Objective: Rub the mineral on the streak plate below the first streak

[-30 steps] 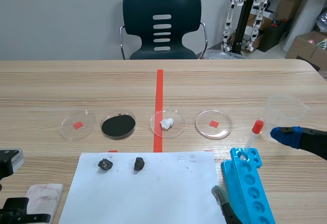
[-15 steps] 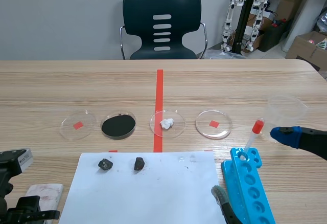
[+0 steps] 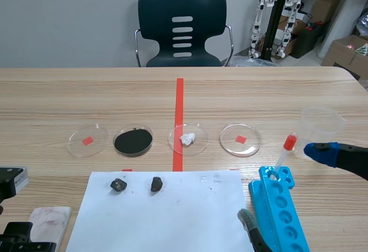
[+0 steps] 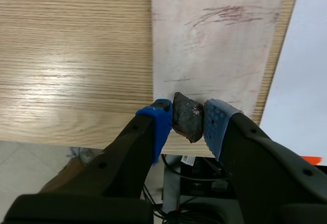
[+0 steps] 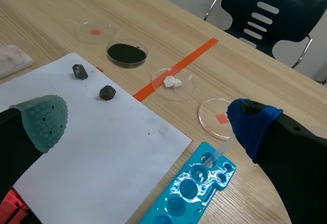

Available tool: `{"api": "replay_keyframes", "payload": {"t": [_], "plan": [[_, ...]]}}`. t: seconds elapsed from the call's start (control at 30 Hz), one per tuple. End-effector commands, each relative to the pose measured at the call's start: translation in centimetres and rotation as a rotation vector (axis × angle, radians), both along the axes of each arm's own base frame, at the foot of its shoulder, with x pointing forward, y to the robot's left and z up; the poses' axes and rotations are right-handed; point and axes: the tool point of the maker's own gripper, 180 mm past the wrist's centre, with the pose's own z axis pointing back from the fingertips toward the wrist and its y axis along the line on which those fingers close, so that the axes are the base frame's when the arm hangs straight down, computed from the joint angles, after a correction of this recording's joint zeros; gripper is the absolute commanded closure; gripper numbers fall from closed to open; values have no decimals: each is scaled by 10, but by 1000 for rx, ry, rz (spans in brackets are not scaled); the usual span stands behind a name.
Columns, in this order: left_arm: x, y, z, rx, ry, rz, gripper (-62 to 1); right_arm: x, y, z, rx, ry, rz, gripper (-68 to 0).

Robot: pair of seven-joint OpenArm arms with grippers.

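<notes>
In the left wrist view my left gripper (image 4: 187, 126) is shut on a small dark mineral (image 4: 185, 114), pinched between its blue pads. The mineral touches the near edge of the white streak plate (image 4: 214, 55). A reddish-brown streak (image 4: 225, 14) marks the plate farther ahead, with fainter lines closer in. In the scene view the streak plate (image 3: 50, 217) lies at the table's front left, beside the white paper (image 3: 172, 217), and the left gripper (image 3: 26, 241) is low over it. My right gripper (image 3: 284, 186) (image 5: 148, 121) stands open over the right side, holding nothing.
Two dark rocks (image 3: 118, 184) (image 3: 156, 184) lie on the paper. Several petri dishes sit in a row behind it, one holding black powder (image 3: 133, 141) and one a white lump (image 3: 188, 138). A blue rack (image 3: 279, 212) with a red-capped dropper (image 3: 286, 151) and a clear cup (image 3: 322, 122) stand at the right.
The left arm shifted right and slightly up half a second ago, then came back left and down to about where it was. The right arm has not moved.
</notes>
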Motion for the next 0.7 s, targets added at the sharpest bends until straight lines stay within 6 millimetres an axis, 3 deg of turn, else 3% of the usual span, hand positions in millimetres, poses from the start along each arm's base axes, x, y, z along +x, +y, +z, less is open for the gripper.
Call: {"api": "replay_keyframes", "payload": {"t": [0.0,0.17,0.67], "plan": [[-2,11,0,53,6,9,-130,4,1,12,20,-38,-3,-679],[-2,6,0,25,8,20,-130,4,1,12,20,-38,-3,-679],[5,-42,0,-229,-37,-5,-130,4,1,12,20,-38,-3,-679]]}}
